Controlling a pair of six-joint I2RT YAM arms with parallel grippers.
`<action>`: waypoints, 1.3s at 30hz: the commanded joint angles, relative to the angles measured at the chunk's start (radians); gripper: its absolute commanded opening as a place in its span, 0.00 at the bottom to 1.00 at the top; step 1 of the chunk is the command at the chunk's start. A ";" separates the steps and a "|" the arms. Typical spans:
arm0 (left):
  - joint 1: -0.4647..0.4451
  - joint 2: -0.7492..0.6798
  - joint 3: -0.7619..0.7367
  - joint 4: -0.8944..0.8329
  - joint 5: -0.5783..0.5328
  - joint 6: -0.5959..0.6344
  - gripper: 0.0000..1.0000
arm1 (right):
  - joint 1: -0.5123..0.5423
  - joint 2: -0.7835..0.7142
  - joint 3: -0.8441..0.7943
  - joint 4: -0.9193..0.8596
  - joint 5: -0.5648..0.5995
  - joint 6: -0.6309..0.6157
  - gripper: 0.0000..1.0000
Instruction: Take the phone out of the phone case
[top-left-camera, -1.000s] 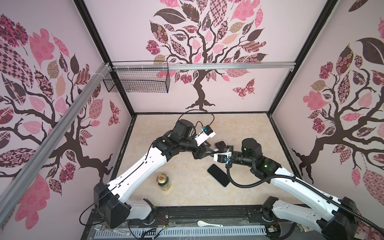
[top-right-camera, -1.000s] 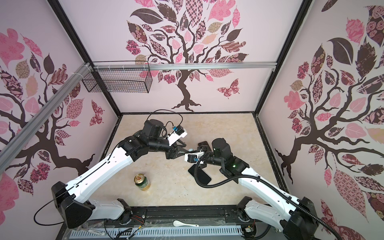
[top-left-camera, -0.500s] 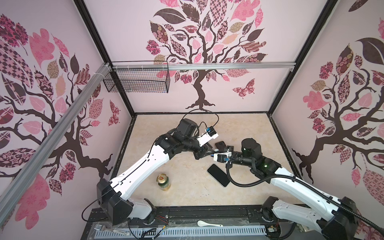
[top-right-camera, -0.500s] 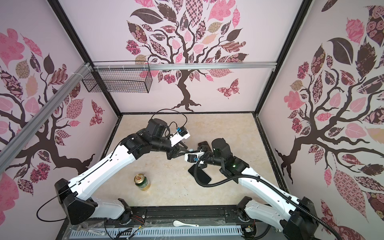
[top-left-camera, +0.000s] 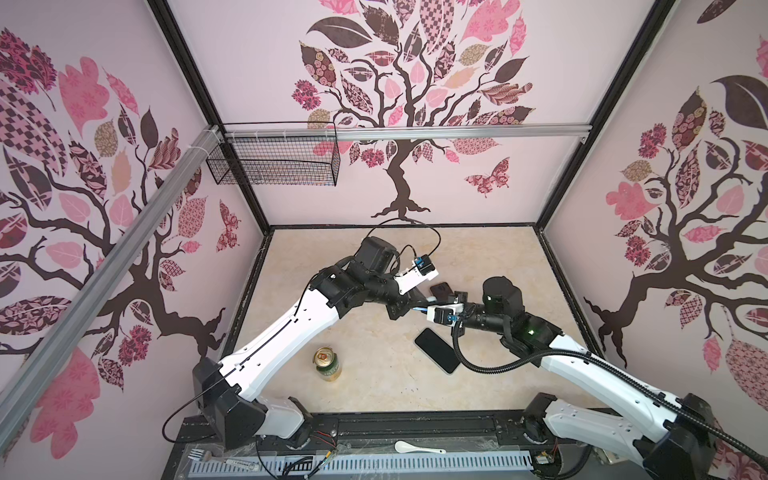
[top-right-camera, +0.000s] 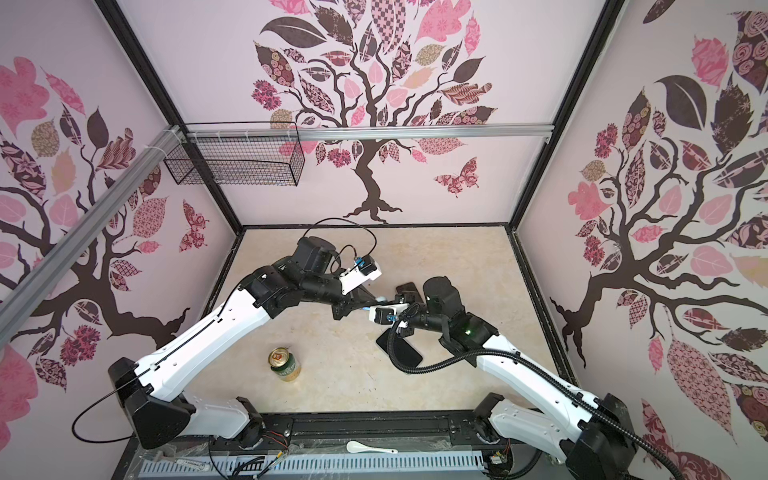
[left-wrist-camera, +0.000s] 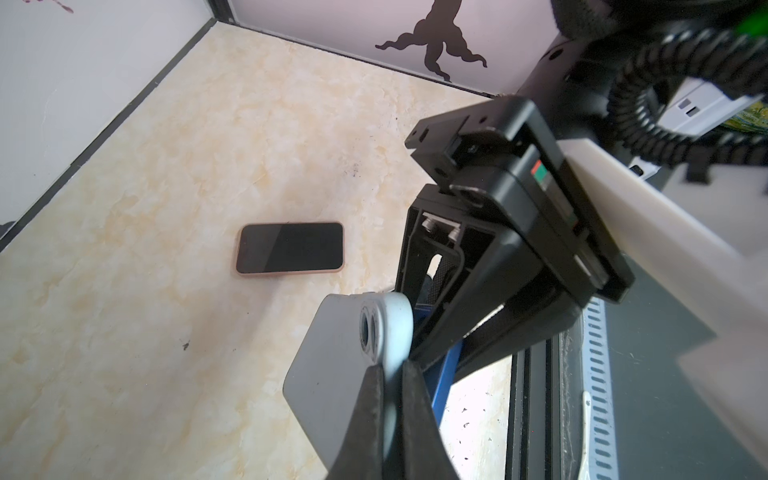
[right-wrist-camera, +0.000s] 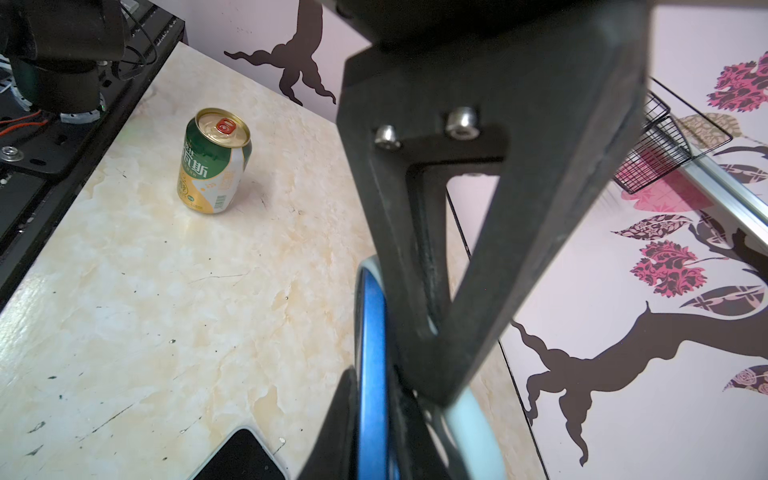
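**Both top views**
- Item 1: phone (top-left-camera: 437, 350). It lies flat on the marble-pattern table (top-left-camera: 365, 399) with its black screen up, front-right of centre, under the right arm's cable. Its long axis runs diagonally from the table's middle toward the front-right corner. No writing is legible on it.
- Item 2: phone case (top-left-camera: 419, 308), pale blue. It is held off the table between the left gripper (top-left-camera: 409, 307) and the right gripper (top-left-camera: 434, 303), still on another, blue-framed phone.
- Item 3: second dark handset (top-left-camera: 441, 288), flat on the table just behind the grippers.
- Item 4: can (top-left-camera: 327, 364), upright, front and left of centre.

**Left wrist view**
- The left gripper's jaws pinch the case's edge beside its lens cut-out.
- The right gripper's jaws clamp the blue-framed phone.
- The second handset shows a pinkish rim and lies screen up.

**Right wrist view**
- The right gripper's jaws press on the held phone's blue rim.
- The can is green and gold with a red pull-tab. Its label carries white Chinese characters, and 1 reads "斯".
- 1 pale-rimmed corner of another phone shows on the table.
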 joint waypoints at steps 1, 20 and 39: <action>0.017 0.007 0.035 -0.017 -0.098 -0.001 0.00 | 0.007 -0.014 0.046 0.045 -0.046 -0.006 0.00; 0.157 -0.049 0.031 -0.017 -0.058 0.001 0.00 | 0.032 -0.087 -0.050 0.066 -0.069 0.031 0.00; 0.291 0.173 0.186 -0.409 0.108 0.282 0.00 | -0.117 -0.055 0.002 -0.150 0.047 0.963 0.00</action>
